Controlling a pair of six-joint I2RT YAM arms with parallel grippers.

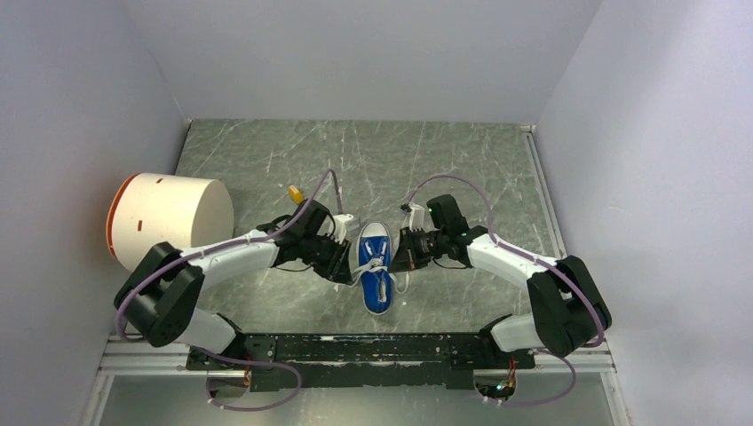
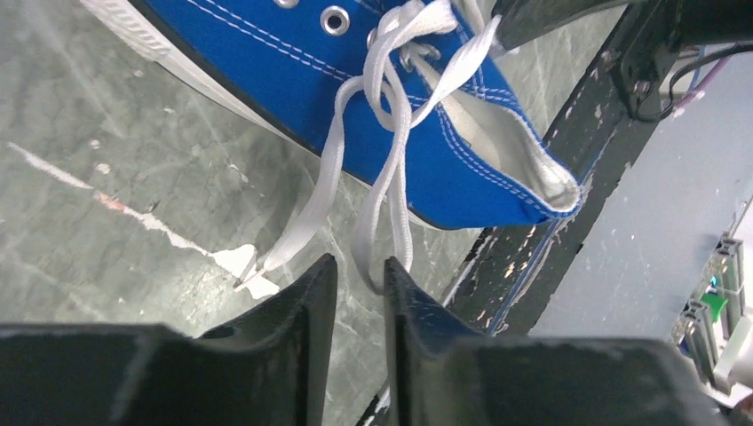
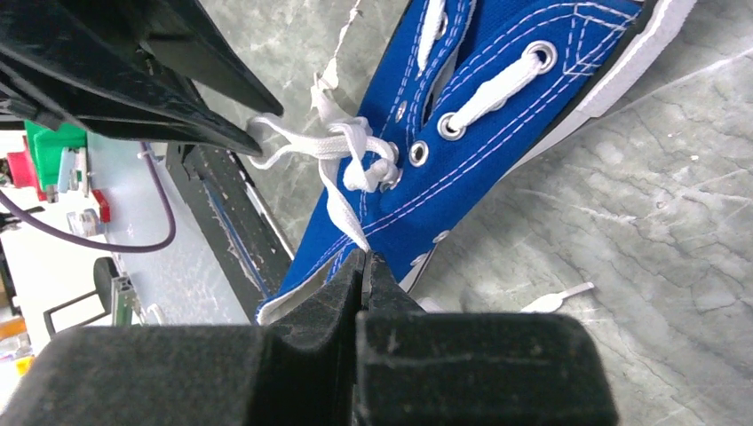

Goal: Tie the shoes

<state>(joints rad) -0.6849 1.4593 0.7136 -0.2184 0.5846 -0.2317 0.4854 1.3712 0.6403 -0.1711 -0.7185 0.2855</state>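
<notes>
- Bench (image 1: 266,169): grey-green, marble-patterned top with pale veins running across it; the left wrist view shows a white scrape mark (image 2: 133,213) on its surface
- Cylinder (image 1: 173,217): large, cream-white, lying on its side at the bench's left edge against the left wall, with an orange rim on its left end and small dark slots on its side
- Yellow block (image 1: 295,191): small, resting on the bench to the right of the cylinder, not touching it
- Walls (image 1: 355,53): plain pale lilac-grey panels closing the bench in at left, back and right
- Black rail (image 1: 373,348): runs along the near edge, its paint chipped and scuffed in the wrist views
</notes>
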